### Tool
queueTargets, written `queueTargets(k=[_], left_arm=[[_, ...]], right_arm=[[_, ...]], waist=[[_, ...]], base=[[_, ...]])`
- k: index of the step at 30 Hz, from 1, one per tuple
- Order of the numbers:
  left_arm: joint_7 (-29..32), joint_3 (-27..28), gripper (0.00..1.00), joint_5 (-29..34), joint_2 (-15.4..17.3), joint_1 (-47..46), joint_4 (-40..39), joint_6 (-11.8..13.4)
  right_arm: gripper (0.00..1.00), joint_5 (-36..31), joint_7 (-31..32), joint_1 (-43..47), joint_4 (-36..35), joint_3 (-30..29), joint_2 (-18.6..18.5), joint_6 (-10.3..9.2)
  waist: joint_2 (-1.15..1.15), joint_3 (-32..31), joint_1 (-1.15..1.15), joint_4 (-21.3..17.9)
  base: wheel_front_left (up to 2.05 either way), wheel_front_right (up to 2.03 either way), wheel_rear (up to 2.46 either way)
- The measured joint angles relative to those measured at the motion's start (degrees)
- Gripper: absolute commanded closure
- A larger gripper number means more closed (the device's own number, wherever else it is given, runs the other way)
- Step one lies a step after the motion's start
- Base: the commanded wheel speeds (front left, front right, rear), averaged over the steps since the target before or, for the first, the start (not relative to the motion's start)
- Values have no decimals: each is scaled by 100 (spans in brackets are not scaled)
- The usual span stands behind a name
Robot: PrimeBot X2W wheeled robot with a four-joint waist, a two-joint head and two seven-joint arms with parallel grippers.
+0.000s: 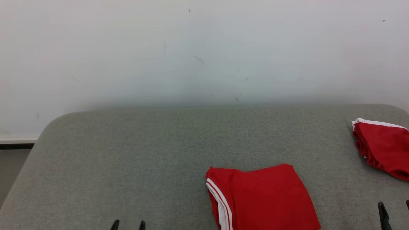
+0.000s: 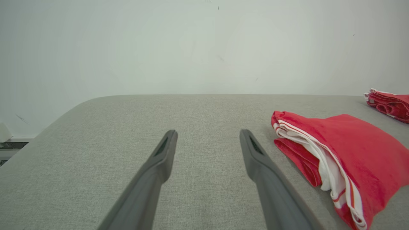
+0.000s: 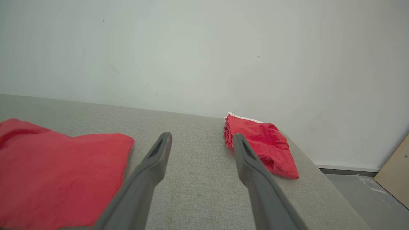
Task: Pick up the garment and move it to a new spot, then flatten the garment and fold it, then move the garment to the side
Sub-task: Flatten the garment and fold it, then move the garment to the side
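Observation:
A red garment [image 1: 265,198] with white trim lies folded on the grey padded surface [image 1: 127,159], near its front edge and right of centre. It also appears in the left wrist view [image 2: 358,150] and the right wrist view [image 3: 57,172]. A second red garment [image 1: 383,150] lies bunched at the far right edge [image 3: 268,143] [image 2: 389,102]. My left gripper [image 1: 127,225] is open over bare fabric, left of the folded garment [image 2: 207,135]. My right gripper [image 1: 394,212] is open between the two garments [image 3: 201,139], holding nothing.
A white wall [image 1: 204,48] stands right behind the surface. The surface's rounded corners drop to the floor at the left [image 1: 12,166] and the right [image 3: 351,191]. A tan board [image 3: 396,172] leans at the right.

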Motion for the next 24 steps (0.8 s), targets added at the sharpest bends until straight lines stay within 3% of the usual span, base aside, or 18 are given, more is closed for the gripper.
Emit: queueTargets(k=[18, 24], left_arm=[[0, 138, 0, -1, 0, 133, -13, -42], [0, 133, 0, -1, 0, 132, -34, -43]], right_arm=[[0, 73, 0, 139, 140, 216, -27, 4], [0, 513, -1, -26, 229, 454, -225, 4]], waist=[[0, -46, 0, 57], [0, 28, 0, 79]], base=[[0, 0, 0], [0, 0, 0]])
